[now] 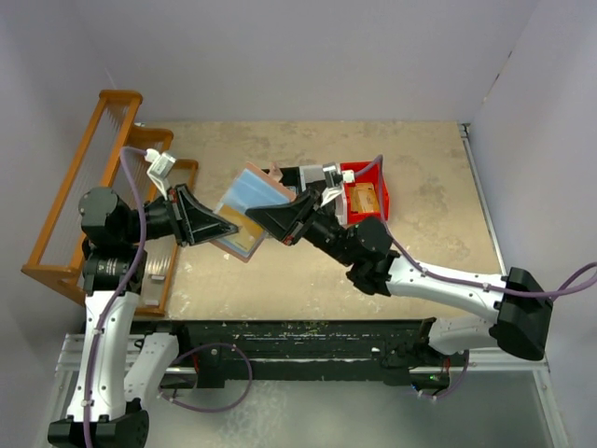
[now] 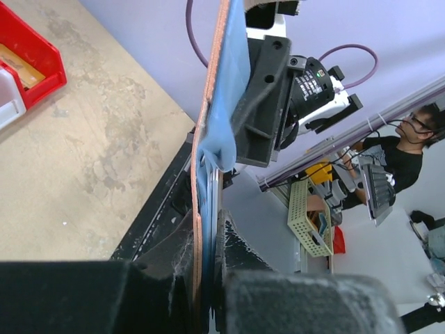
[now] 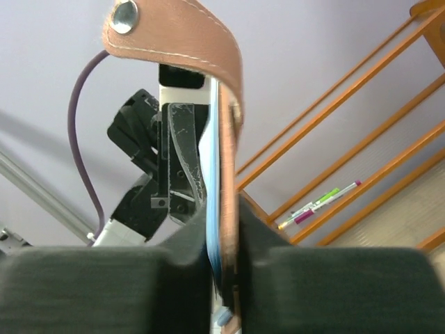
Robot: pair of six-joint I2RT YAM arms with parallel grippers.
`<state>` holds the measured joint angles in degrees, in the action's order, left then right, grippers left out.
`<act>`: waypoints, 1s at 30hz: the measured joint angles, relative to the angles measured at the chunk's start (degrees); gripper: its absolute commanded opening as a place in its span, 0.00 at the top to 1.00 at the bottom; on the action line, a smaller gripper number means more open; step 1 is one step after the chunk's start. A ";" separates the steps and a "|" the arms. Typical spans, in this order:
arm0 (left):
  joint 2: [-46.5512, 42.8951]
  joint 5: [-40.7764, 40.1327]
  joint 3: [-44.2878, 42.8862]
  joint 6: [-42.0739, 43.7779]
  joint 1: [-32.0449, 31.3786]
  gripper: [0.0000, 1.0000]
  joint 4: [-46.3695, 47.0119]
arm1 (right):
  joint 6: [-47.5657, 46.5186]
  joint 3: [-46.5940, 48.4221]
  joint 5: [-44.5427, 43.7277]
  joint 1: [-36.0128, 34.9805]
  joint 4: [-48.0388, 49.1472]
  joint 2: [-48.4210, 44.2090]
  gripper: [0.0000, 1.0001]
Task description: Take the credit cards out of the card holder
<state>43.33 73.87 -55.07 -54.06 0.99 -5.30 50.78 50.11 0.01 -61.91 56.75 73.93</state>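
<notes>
The salmon-tan card holder (image 1: 244, 217) with light blue lining is held open above the table between both grippers. My left gripper (image 1: 227, 227) is shut on its lower left edge; in the left wrist view the holder (image 2: 206, 174) runs edge-on between the jaws of the left gripper (image 2: 208, 278). My right gripper (image 1: 265, 219) is shut on the other flap; in the right wrist view the right gripper (image 3: 224, 257) clamps the holder (image 3: 229, 139), whose snap strap (image 3: 181, 35) curls over the top. A tan-orange credit card (image 1: 366, 198) lies in the red bin (image 1: 380, 213). The pale card is visible in the open holder.
An orange wooden rack (image 1: 84, 201) stands at the left with pens (image 3: 320, 204) on it. The red bin (image 2: 42, 52) and a white bin (image 2: 7, 101) sit behind the right arm. A black rail (image 1: 308, 341) runs along the near edge.
</notes>
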 measured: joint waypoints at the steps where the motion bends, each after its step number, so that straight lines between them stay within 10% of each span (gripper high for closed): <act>1: 0.00 -0.22 -0.20 0.79 0.00 0.99 -1.03 | 0.00 0.00 -0.15 -0.13 0.04 -0.07 0.60; 5: 1.49 -2.45 -4.57 7.65 0.00 1.00 -10.01 | -2.64 0.50 2.43 1.42 -6.58 -1.97 0.48; 21: 9.03 -9.68 -11.80 28.76 0.00 0.99 -36.57 | -20.87 21.29 17.53 7.98 -43.89 0.63 0.57; 27: 9.20 -9.68 -13.33 31.36 0.00 0.95 -39.08 | -24.39 22.36 16.81 7.98 -50.58 3.54 0.86; 30: 9.22 -9.70 -13.49 32.41 0.00 0.70 -39.60 | -25.14 22.43 16.15 7.91 -51.41 3.56 1.00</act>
<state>52.56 64.16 -68.55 -21.65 0.99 -44.91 25.65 72.53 16.16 -54.00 5.34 77.49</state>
